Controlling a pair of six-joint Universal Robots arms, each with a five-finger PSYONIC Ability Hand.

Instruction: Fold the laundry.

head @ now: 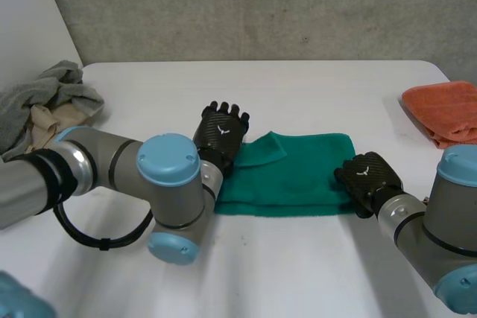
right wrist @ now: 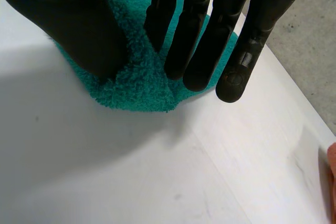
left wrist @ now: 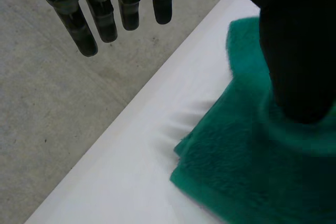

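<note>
Left hand (head: 220,132), straight-fingered, thumbs the green towel's (head: 298,176) left edge; right hand (head: 367,176), likewise straight-fingered, presses its right corner.

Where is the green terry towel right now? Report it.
In the head view, the folded green terry towel lies mid-table, between the left hand and right hand.

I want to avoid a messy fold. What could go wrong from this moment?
1. The left hand lies on the left edge of the towel, beside a turned-over flap; a pull there may crease it more.
2. The right hand sits at one near corner, so the folded layers might slip apart when it moves.
</note>
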